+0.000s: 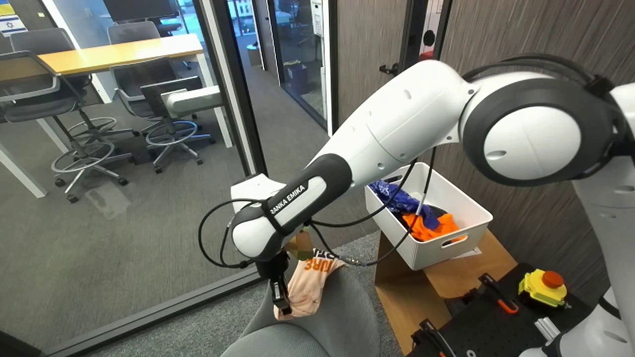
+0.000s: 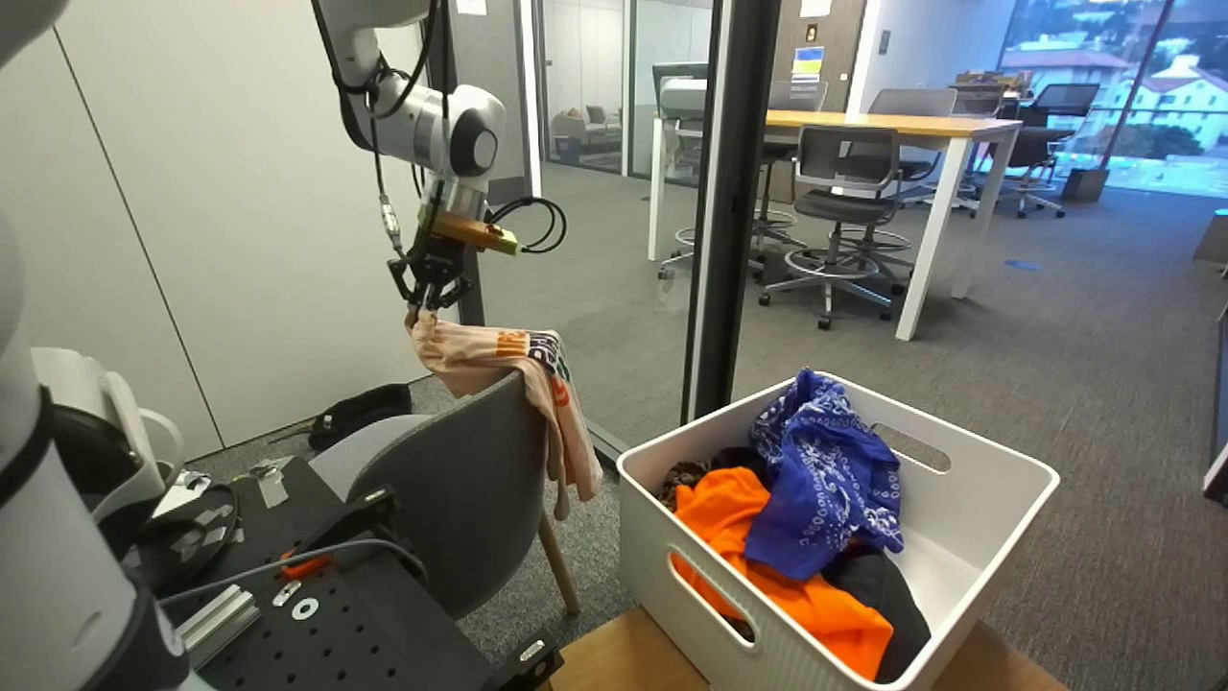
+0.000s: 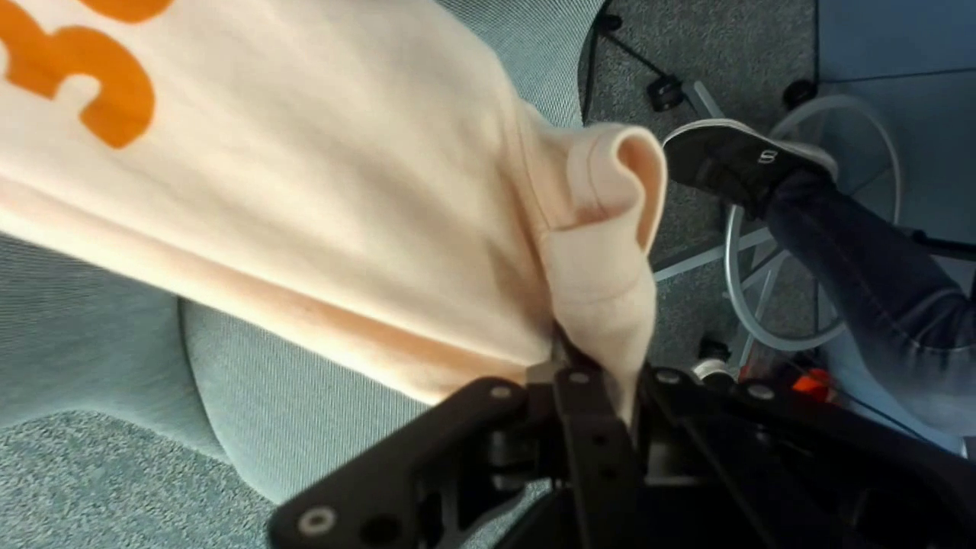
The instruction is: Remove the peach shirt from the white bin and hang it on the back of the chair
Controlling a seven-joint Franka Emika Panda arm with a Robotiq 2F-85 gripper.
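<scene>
- Between the fingers (image 3: 595, 435): a pinched bit of the peach shirt (image 2: 470, 350), right by a stitched edge. Fingers closed on the cloth.
- Gripper (image 2: 428, 301): pointing down, above the seat side of the grey chair (image 2: 460, 499).
- Shirt: out of the bin, lying across the top of the chair back. Orange and dark letters (image 2: 514, 343) where it bends over. Loose end hangs down the outer side; held end raised on the seat side.
- Wrist view: shirt takes up the upper left, stitched edge curled into a loop near the fingertips. Grey chair fabric under it.
- Arm (image 1: 392, 124): white with dark joints, reaching over to the chair.
- White bin (image 2: 969, 480): near the chair, on a wooden stand (image 1: 461, 280). Inside: blue patterned cloth (image 2: 825, 480), orange cloth (image 2: 715, 504), some dark cloth (image 2: 887, 595).
- Black board with holes (image 2: 360, 624): near the chair; yellow box with red button (image 1: 540, 290) on it in an exterior view.
- Wrist view, right side: shoe (image 3: 747, 156) and jeans leg (image 3: 854, 259), overlapping a metal ring (image 3: 733, 259).
- Beyond the dark-framed glass wall (image 2: 734, 192), both exterior views: wood-top table (image 1: 129, 52), wheeled chairs (image 2: 833, 154) around it.
</scene>
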